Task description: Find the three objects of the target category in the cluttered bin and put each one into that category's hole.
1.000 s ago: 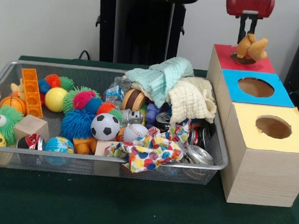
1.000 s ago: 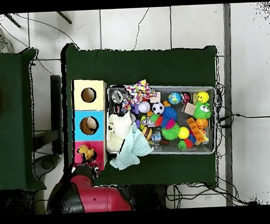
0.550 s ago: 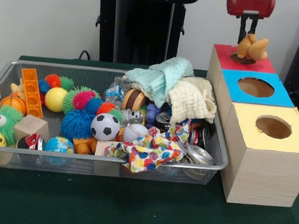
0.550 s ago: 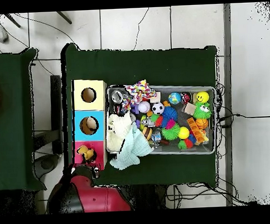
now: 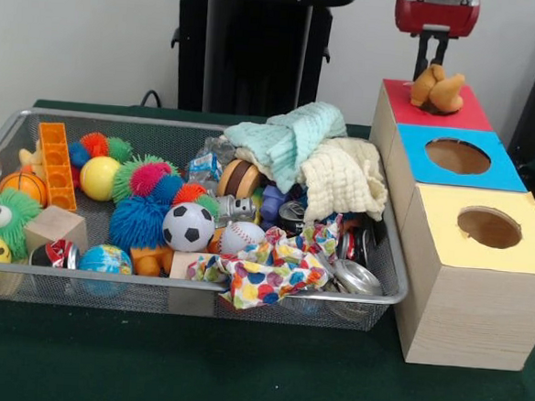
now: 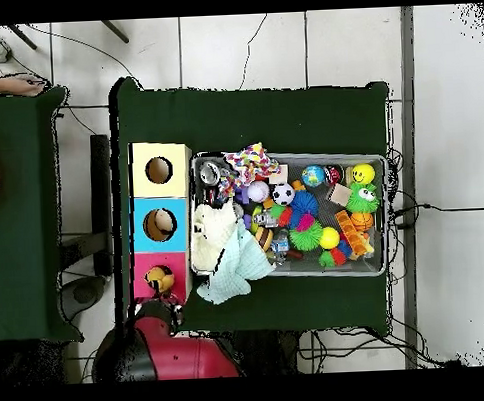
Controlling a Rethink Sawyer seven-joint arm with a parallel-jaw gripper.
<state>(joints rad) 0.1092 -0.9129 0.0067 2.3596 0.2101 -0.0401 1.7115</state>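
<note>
An orange plush toy point(image 5: 438, 88) hangs right over the hole of the red-topped box point(image 5: 471, 114), hiding the hole in the front view. My gripper point(image 5: 430, 67) reaches down from above and is shut on the toy's top. From overhead the toy point(image 6: 159, 281) sits within the red box's opening point(image 6: 141, 268). The wire bin point(image 5: 197, 286) to the left of the boxes is packed with balls, fuzzy toys, blocks, cans and cloths.
A blue-topped box point(image 5: 512, 176) and a yellow-topped box point(image 5: 530, 256) stand in a row in front of the red one, each with a round hole. Mint and cream cloths point(image 5: 317, 153) pile at the bin's corner nearest the boxes. A person's hand point(image 6: 11, 85) shows at the overhead view's left edge.
My gripper has shifted slightly left with the plush toy, which now sits lower and covers the red box's hole. A hand has appeared at the overhead view's edge.
</note>
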